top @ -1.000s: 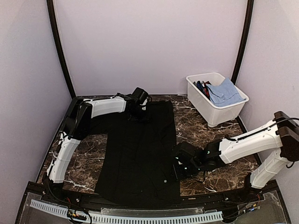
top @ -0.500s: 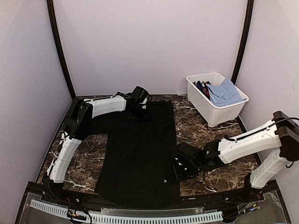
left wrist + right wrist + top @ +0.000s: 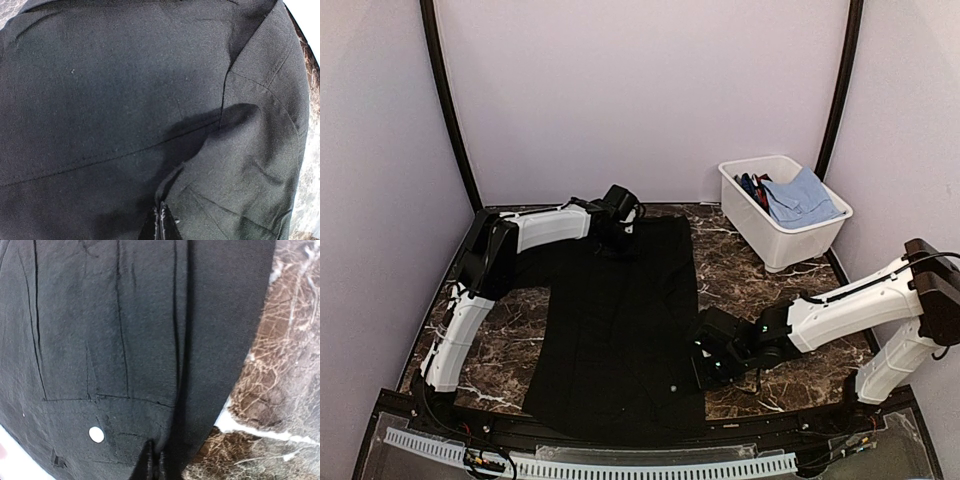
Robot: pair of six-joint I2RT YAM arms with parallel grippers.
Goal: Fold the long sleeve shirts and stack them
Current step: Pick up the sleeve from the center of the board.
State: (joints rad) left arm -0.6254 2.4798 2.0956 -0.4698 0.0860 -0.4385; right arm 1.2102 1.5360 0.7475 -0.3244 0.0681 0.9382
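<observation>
- A black long sleeve shirt (image 3: 620,320) is spread flat on the marble table (image 3: 745,265), reaching from the far edge to the near edge.
- The left gripper (image 3: 161,223) is set at the shirt's far end, its fingers pressed together on a raised fold of cloth.
- The right gripper (image 3: 153,461) is set at the shirt's right edge, near a white button (image 3: 96,434), and is closed on the hem.
- A white bin (image 3: 790,245) holding a blue cloth (image 3: 802,198) is seen at the far right, well apart from the shirt.

Left arm (image 3: 548,228) and right arm (image 3: 845,315): white shells, black joints (black wrists too).
</observation>
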